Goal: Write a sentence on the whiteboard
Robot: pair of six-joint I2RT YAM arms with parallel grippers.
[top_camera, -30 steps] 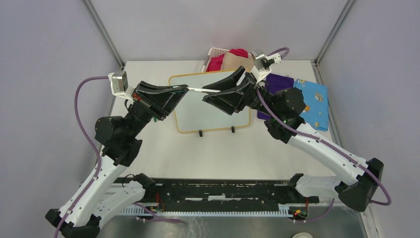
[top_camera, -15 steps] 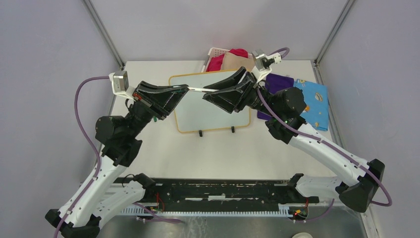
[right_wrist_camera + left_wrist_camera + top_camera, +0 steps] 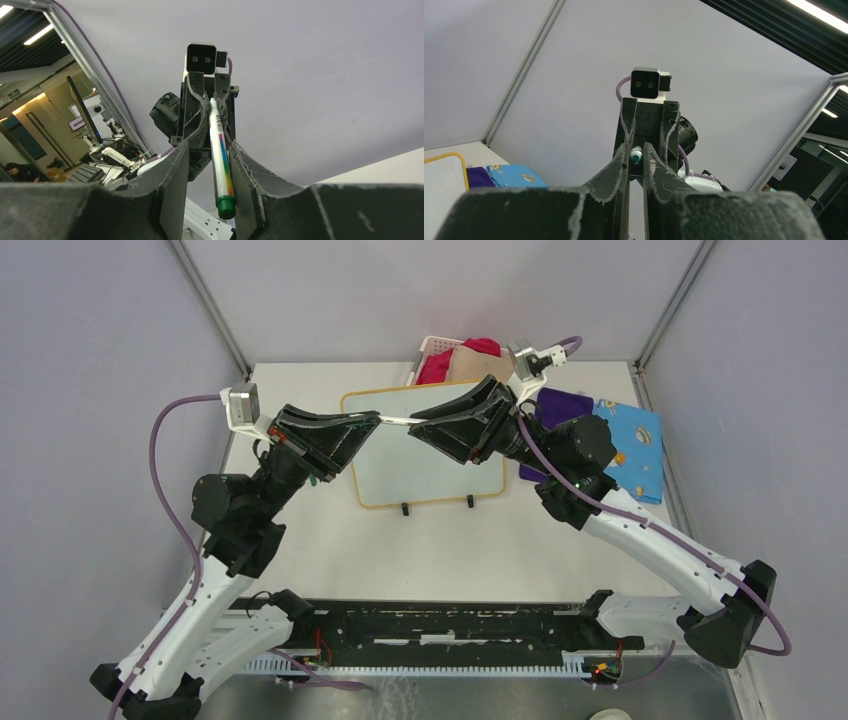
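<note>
Table (image 3: 330, 540): white top, both arms bolted at its near edge and reaching in to meet over the far half

Left arm (image 3: 240, 510) leans in from the left, right arm (image 3: 640, 530) from the right; the wrists face each other, raised above the board

Whiteboard (image 3: 400, 475): lies flat at the middle-back of the table, yellow-orange frame, two small black feet (image 3: 404, 508) on its near edge. Both grippers hang over its far half and cover part of it; the part in view is plain white

Blue patterned cloth (image 3: 635, 445) at the right edge of the table, purple cloth (image 3: 560, 405) just beside it on the board side

White basket (image 3: 432, 342) behind the board's far right corner, red and pink fabric (image 3: 480, 345) heaped in it

Left gripper (image 3: 378, 420): tip points right. Wrist view shows its fingers (image 3: 616, 172) drawn in to a narrow slot, clamped on the marker (image 3: 396, 421)

Right gripper (image 3: 412, 426): tip points left, close to the left one. The marker runs between its fingers (image 3: 175, 170), with a gap showing on one side; whether they press it cannot be told

Marker: white barrel with a rainbow stripe, bridging the two tips above the board; green cap (image 3: 226, 206) at the right gripper's end
</note>
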